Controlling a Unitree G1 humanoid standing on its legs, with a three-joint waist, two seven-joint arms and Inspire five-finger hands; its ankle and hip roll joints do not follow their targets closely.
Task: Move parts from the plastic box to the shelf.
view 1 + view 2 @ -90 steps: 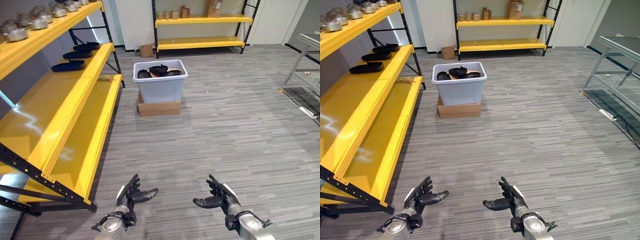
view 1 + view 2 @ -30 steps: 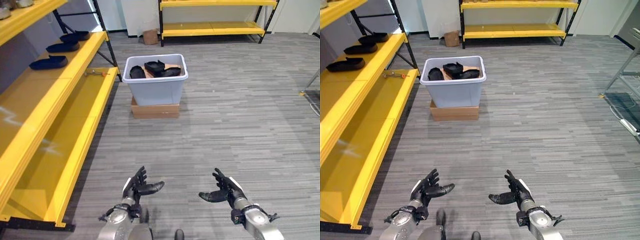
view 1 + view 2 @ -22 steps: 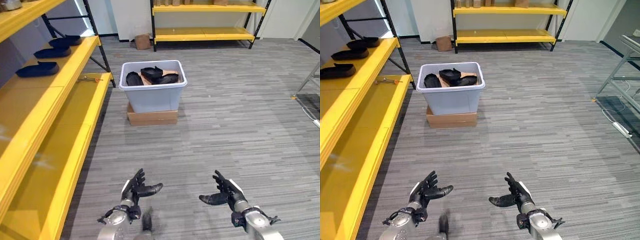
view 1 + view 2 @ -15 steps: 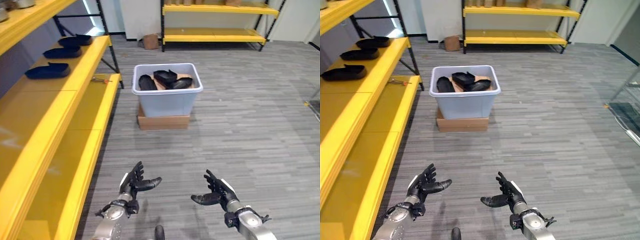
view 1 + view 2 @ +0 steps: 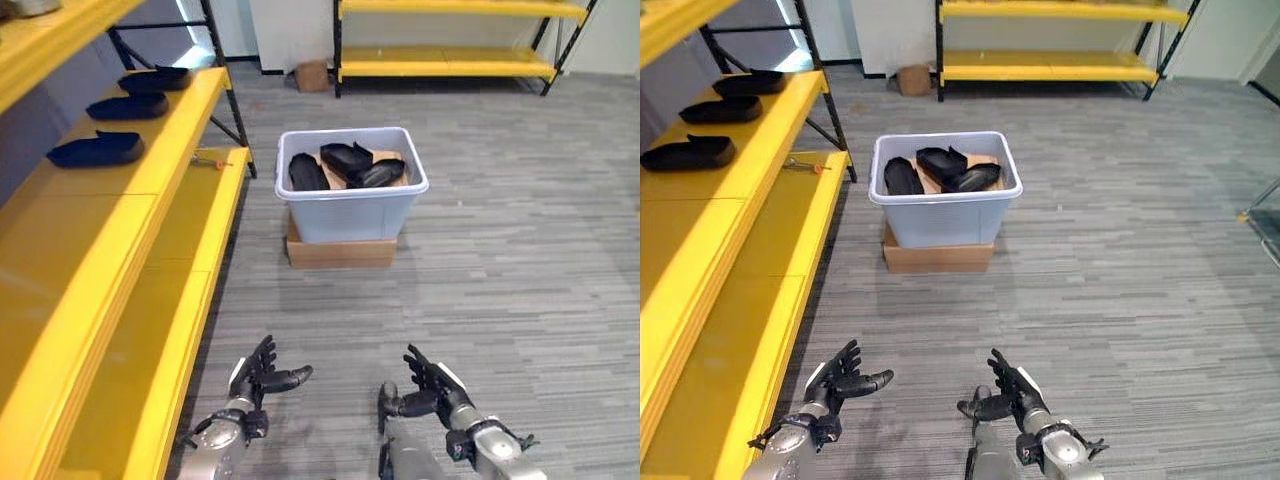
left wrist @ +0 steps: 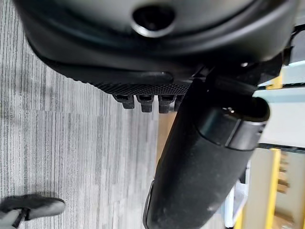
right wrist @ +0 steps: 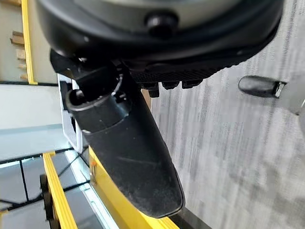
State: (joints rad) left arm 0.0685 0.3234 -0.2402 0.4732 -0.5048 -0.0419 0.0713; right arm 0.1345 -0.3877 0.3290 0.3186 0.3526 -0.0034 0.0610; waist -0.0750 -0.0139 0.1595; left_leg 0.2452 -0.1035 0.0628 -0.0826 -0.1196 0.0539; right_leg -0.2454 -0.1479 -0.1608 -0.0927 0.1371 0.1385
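A pale plastic box (image 5: 352, 200) stands on the floor ahead, with several black parts (image 5: 345, 163) lying in it. The yellow shelf (image 5: 150, 190) runs along my left side and carries three black parts (image 5: 97, 150) on its middle level. My left hand (image 5: 256, 379) and right hand (image 5: 432, 393) hover high over the carpet, well short of the box. Both are open, fingers spread, and hold nothing. In the wrist views the left thumb (image 6: 205, 157) and right thumb (image 7: 128, 157) stand straight with floor and yellow shelving past them.
The plastic box rests on a flat cardboard box (image 5: 341, 252). A small orange-handled tool (image 5: 208, 160) lies on the lower yellow shelf board. A second yellow shelf (image 5: 450, 62) lines the far wall, with a small carton (image 5: 312, 75) beside it. Grey carpet lies between me and the box.
The whole view has shifted and the box looks a little nearer, so the camera has moved. Both hands stay open and empty in front of me.
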